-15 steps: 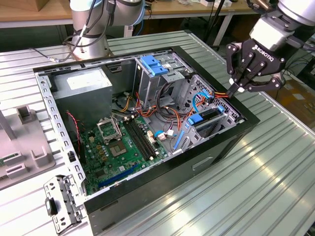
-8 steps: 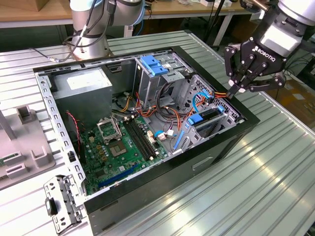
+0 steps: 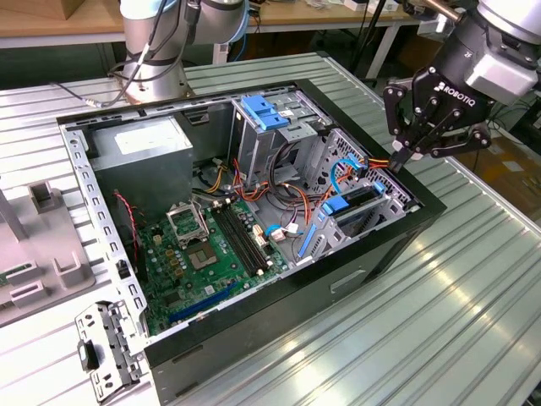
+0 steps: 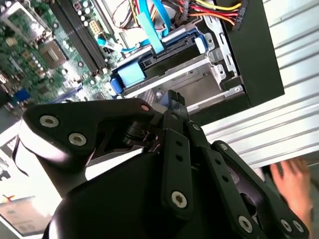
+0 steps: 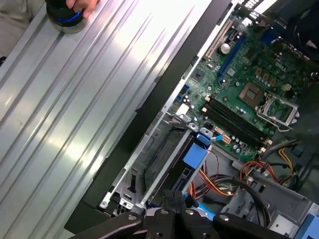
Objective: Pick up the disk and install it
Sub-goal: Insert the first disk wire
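Bright glare across ribbed table [image 5: 99,74]

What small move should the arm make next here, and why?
Probably a short, slow descent. The gripper, shut and empty, hangs above the disk, which already lies in the drive bay with its blue end toward the motherboard; a gentle press would check seating.

Open black tower computer case [image 3: 254,338] on ribbed metal table [image 3: 448,321]; green motherboard [image 3: 194,266] inside, grey power-supply box [image 3: 139,145] at the exterior view's upper left.
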Controlling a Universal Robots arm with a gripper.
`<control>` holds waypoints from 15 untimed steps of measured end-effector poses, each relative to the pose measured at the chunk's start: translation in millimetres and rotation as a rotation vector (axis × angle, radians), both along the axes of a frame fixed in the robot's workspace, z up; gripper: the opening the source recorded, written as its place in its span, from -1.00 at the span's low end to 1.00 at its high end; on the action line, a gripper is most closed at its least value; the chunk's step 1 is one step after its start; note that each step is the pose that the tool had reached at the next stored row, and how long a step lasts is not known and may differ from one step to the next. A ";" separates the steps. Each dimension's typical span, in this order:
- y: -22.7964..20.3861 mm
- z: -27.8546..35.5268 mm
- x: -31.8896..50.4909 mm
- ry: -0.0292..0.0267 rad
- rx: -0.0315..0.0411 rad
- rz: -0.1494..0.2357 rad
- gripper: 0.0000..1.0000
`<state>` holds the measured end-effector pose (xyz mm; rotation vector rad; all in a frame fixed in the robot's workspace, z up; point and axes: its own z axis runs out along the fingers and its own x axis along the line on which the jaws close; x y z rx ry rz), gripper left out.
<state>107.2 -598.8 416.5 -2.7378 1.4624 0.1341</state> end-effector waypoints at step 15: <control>0.0 -0.7 2.0 0.0000 -0.0001 0.194 -0.28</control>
